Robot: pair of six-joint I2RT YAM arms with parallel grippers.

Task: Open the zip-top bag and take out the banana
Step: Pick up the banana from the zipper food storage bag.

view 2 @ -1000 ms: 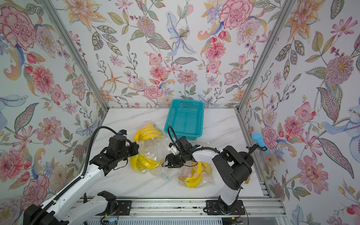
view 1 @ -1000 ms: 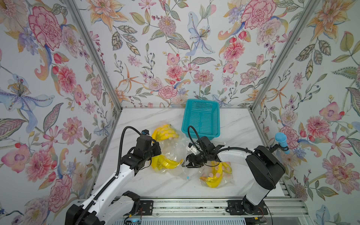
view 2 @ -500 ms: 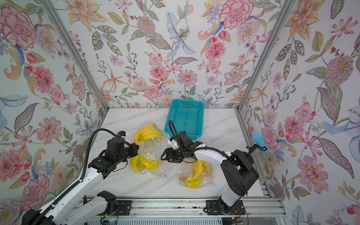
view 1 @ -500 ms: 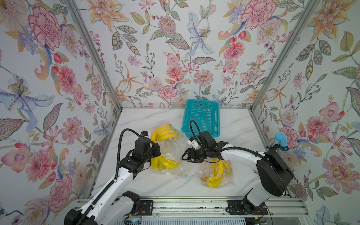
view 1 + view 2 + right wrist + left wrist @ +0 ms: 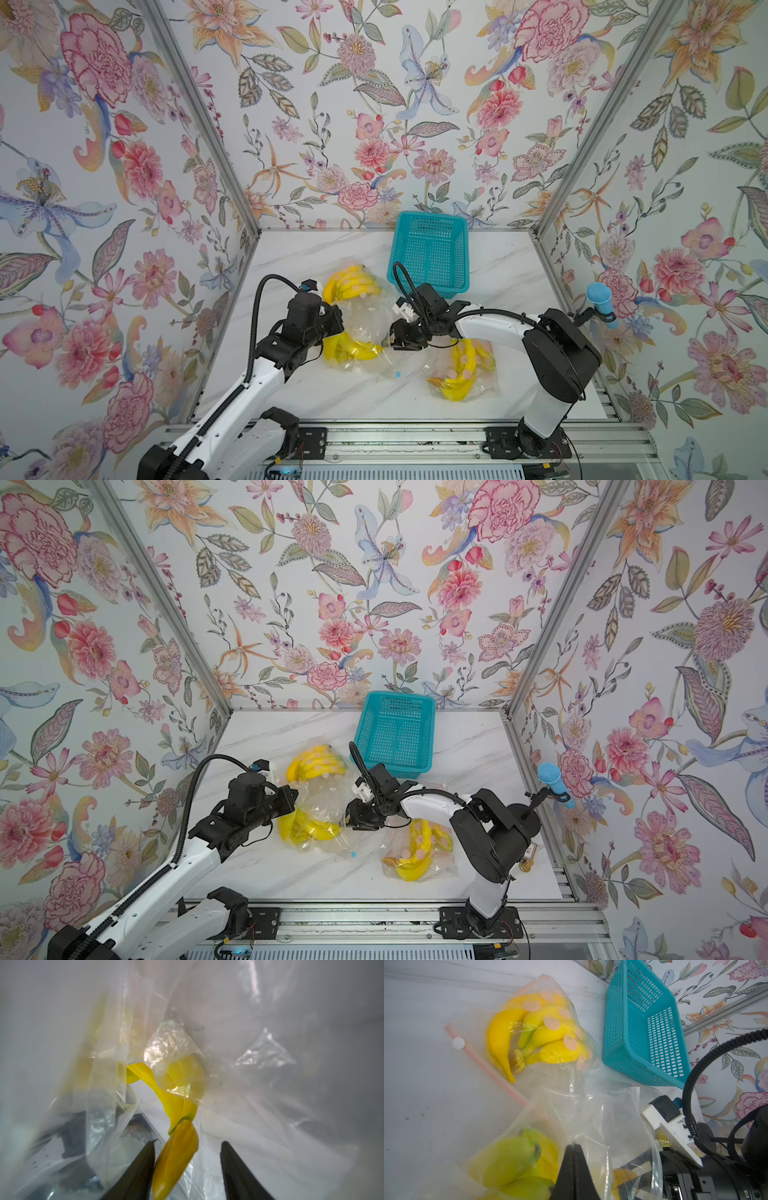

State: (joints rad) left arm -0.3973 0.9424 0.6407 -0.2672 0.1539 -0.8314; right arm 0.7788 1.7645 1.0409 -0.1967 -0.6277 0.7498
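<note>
A clear zip-top bag (image 5: 370,320) (image 5: 328,800) lies mid-table with a yellow banana bunch (image 5: 353,351) (image 5: 307,829) inside. My left gripper (image 5: 338,328) (image 5: 293,798) is shut on a fold of the bag's plastic (image 5: 591,1118); in the left wrist view its jaws (image 5: 574,1146) pinch the film beside the bananas (image 5: 508,1159). My right gripper (image 5: 390,336) (image 5: 349,814) reaches into the bag's mouth from the right. In the right wrist view, my right gripper (image 5: 188,1142) is open. A banana tip (image 5: 176,1159) lies between the fingers, against one and apart from the other.
A second bagged bunch (image 5: 353,286) (image 5: 537,1034) lies behind, and a third (image 5: 461,370) (image 5: 415,850) at the front right under my right arm. A teal basket (image 5: 430,253) (image 5: 395,729) (image 5: 643,1022) stands at the back. A blue-tipped rod (image 5: 598,299) sticks out from the right wall.
My right gripper has narrowed its jaws around the banana tip. The left gripper keeps its pinch on the plastic.
</note>
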